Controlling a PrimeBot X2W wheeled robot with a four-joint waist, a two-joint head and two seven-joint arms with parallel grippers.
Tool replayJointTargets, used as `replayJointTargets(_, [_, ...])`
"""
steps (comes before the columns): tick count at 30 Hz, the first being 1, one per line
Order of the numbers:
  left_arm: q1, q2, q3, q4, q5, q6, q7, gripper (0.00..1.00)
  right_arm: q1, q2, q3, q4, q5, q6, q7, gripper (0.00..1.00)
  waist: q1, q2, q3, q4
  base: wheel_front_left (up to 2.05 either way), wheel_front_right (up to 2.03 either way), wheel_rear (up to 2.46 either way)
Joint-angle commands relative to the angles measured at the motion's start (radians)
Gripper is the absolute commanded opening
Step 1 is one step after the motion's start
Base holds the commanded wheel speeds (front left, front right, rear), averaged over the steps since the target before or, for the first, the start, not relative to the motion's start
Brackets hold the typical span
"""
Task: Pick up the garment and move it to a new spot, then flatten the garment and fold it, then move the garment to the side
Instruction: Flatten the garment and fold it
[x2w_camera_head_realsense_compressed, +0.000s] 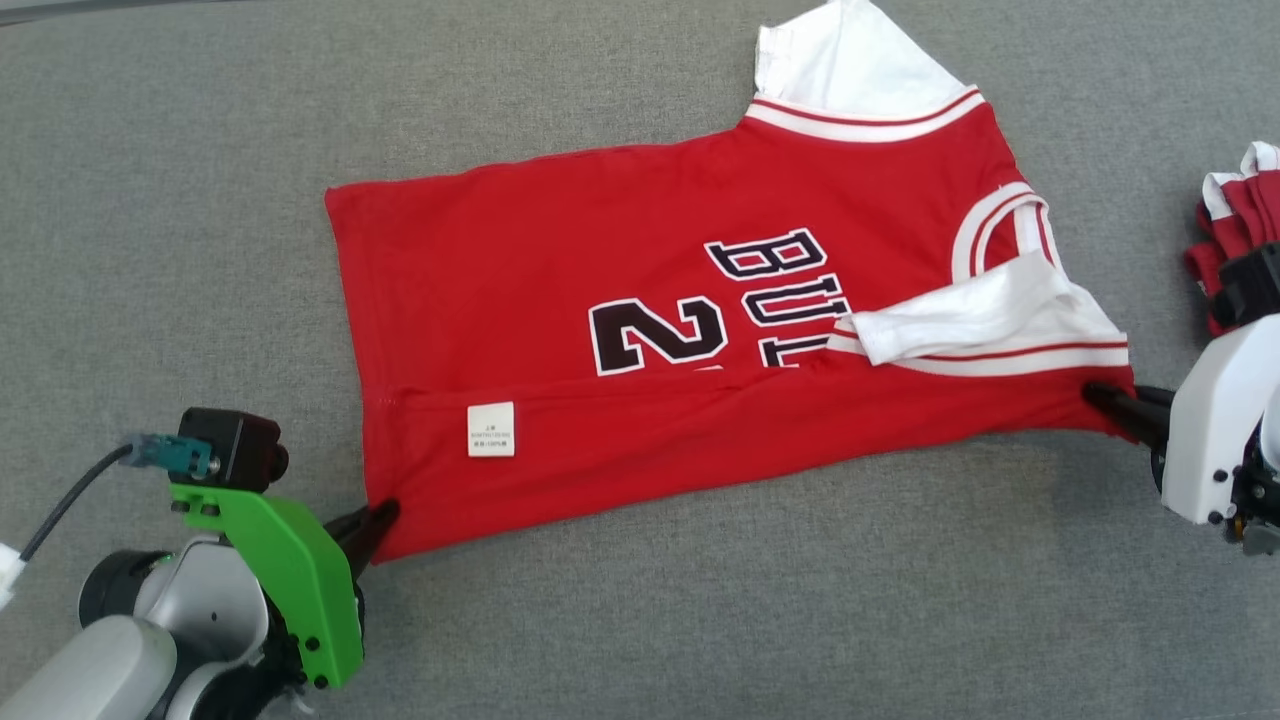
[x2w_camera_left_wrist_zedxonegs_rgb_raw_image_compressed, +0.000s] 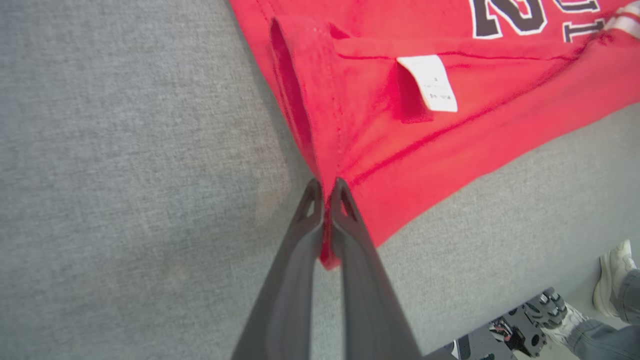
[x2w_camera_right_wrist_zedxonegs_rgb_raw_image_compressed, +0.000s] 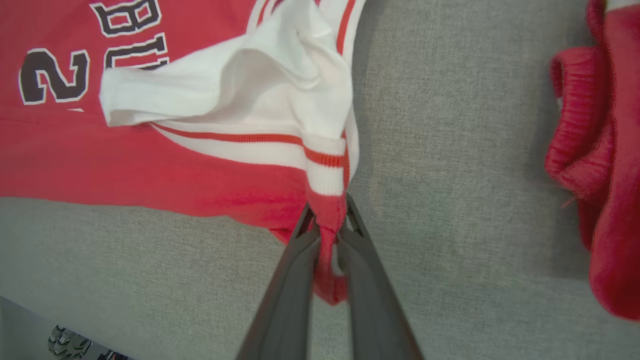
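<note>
Left gripper (x2w_camera_head_realsense_compressed: 385, 515) is pinched tight on the near hem corner of the jersey (x2w_camera_head_realsense_compressed: 600, 270). My right gripper (x2w_camera_head_realsense_compressed: 1095, 392) is clamped on its near corner just under the white-striped armhole. Jersey lies spread on the grey desk (x2w_camera_head_realsense_compressed: 700, 600), print up. Its near edge is folded over, with the white label (x2w_camera_head_realsense_compressed: 491, 430) showing. One white sleeve (x2w_camera_head_realsense_compressed: 960, 320) is flopped across the lettering. Second red-and-white garment (x2w_camera_head_realsense_compressed: 1235, 220) sits bunched to my right, apart from the jersey. Someone's shoe (x2w_camera_left_wrist_zedxonegs_rgb_raw_image_compressed: 615, 270) shows past the desk edge in my left wrist view.

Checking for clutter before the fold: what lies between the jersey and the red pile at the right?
Bare grey surface lies between the jersey and the red pile; the right wrist view shows that stretch plainly.
</note>
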Motion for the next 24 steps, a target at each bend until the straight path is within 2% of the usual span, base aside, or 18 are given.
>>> replayJointTargets(1, [0.041, 0.018, 0.007, -0.038, -0.015, 0.012, -0.001, 0.00, 0.042, -0.007, -0.008, -0.027, 0.021, -0.002, 0.026, 0.00, 0.0000, 0.0112, -0.010, -0.003, 0.00, 0.00, 0.00])
replayJointTargets(7, [0.184, 0.054, 0.007, -0.162, -0.033, 0.052, -0.045, 0.00, 0.218, -0.011, -0.057, -0.144, 0.073, -0.001, 0.078, 0.00, 0.0000, 0.0112, -0.019, 0.000, 0.00, 0.00, 0.00])
replayJointTargets(12, [0.270, 0.060, 0.033, -0.185, -0.054, 0.079, -0.102, 0.00, 0.341, -0.007, -0.108, -0.197, 0.084, -0.001, 0.074, 0.00, 0.0000, 0.0112, -0.015, 0.000, 0.00, 0.00, 0.00])
replayJointTargets(20, [0.273, 0.112, 0.071, -0.208, -0.069, 0.076, -0.094, 0.00, 0.347, -0.002, -0.159, -0.208, 0.076, -0.001, 0.073, 0.00, 0.0000, 0.0112, -0.020, -0.004, 0.00, 0.00, 0.00])
replayJointTargets(24, [0.292, 0.098, 0.058, -0.215, -0.072, 0.083, -0.093, 0.00, 0.361, 0.011, -0.138, -0.205, 0.068, -0.001, 0.078, 0.00, 0.0000, 0.0112, -0.012, -0.007, 0.00, 0.00, 0.00])
